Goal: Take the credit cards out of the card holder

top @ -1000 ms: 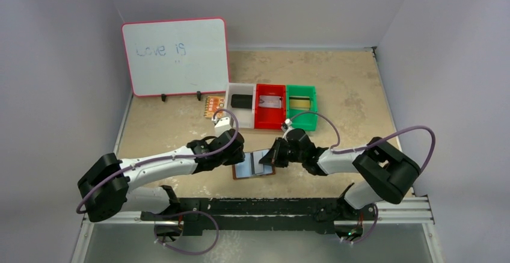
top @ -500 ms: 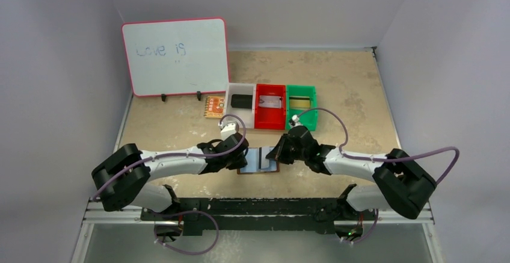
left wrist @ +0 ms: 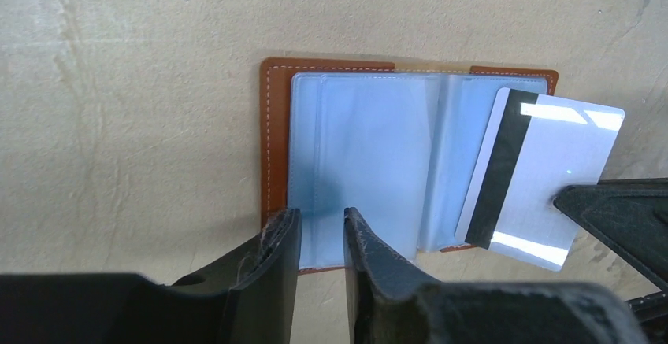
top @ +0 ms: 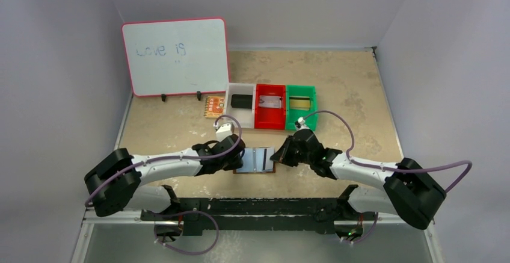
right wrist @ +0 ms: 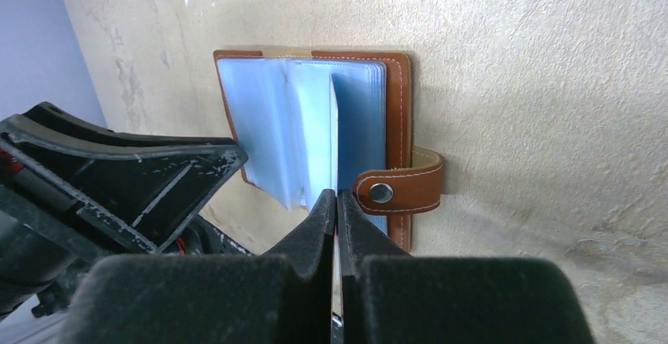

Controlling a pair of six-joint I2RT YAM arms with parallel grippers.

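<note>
I see the card holder (top: 255, 160) lying open and flat on the desk (top: 337, 88) between my two arms, pale blue pockets facing up and its snap tab (right wrist: 398, 190) sticking out on the right arm's side. My left claw (left wrist: 319, 220) sits at the edge of the holder's left panel with its jaws only narrowly parted, gripping nothing I can make out. My right claw (right wrist: 336, 202) is pinched tight on a white credit card (left wrist: 543, 171) with a black stripe, which lies askew over the right panel and juts past its edge.
</note>
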